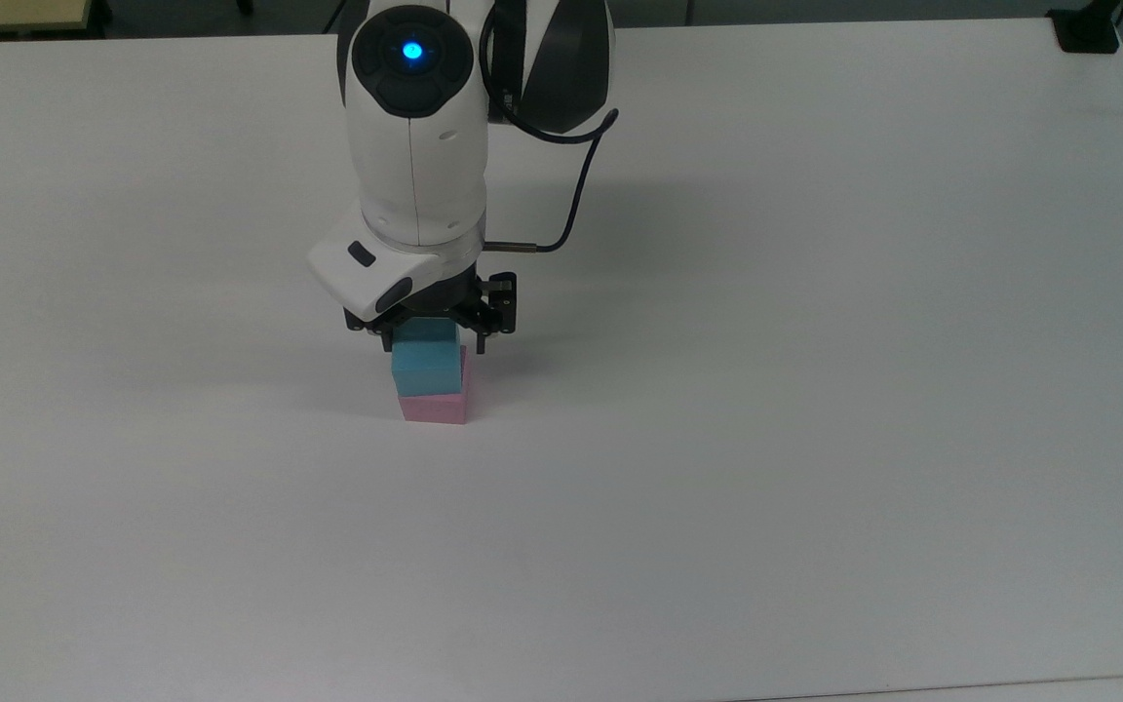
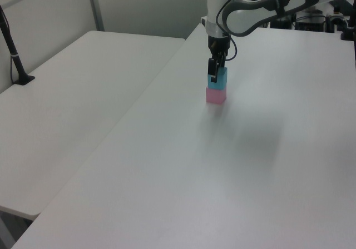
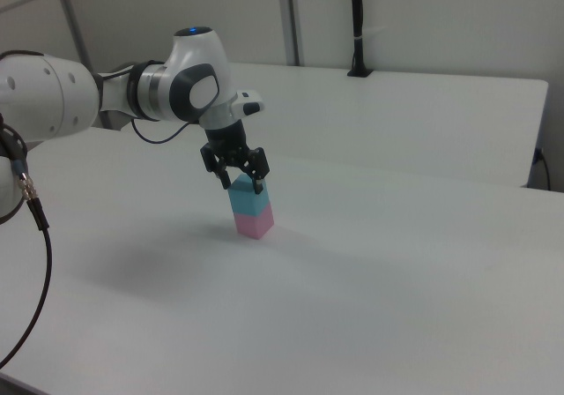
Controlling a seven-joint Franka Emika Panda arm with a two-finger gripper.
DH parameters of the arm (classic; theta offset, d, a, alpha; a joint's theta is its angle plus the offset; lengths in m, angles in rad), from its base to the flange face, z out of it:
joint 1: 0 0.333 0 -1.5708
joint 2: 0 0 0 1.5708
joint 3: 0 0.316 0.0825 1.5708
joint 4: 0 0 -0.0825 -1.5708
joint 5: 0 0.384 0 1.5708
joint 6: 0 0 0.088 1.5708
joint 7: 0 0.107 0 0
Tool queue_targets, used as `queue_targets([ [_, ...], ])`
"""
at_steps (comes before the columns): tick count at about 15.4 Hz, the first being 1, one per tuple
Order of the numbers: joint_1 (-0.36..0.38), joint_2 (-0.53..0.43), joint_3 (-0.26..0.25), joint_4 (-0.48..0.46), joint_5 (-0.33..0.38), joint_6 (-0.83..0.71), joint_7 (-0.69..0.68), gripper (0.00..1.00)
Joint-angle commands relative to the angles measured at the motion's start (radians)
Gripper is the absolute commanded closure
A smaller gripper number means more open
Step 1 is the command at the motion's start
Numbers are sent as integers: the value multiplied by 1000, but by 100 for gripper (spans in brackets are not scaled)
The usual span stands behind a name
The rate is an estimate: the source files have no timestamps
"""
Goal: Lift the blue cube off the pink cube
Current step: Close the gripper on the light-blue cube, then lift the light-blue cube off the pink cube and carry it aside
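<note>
On the white table point(image 1: 815, 487), the pink cube point(image 1: 435, 408) is the landmark, and the blue cube point(image 1: 425, 366) sits directly on top of it, shifted slightly toward the top view's left. Just above and behind, the gripper point(image 1: 433, 343) straddles the blue cube, its jaws apart on either side and not yet clamped. Nothing is lifted so far; closing, raising and setting the blue cube aside all remain.
</note>
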Motion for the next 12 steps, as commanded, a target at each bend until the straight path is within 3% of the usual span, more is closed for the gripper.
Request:
queue_targets([
  [1,-12,-39,-9,5,-5,-7,-88,82],
  [3,-24,-97,-9,-34,0,-12,-87,82],
  [9,-13,-393,29,-461,-10,-9,-84,81],
  [10,-18,-429,47,-542,-13,-4,-82,81],
  [12,-21,-438,49,-601,-28,2,-82,81],
])
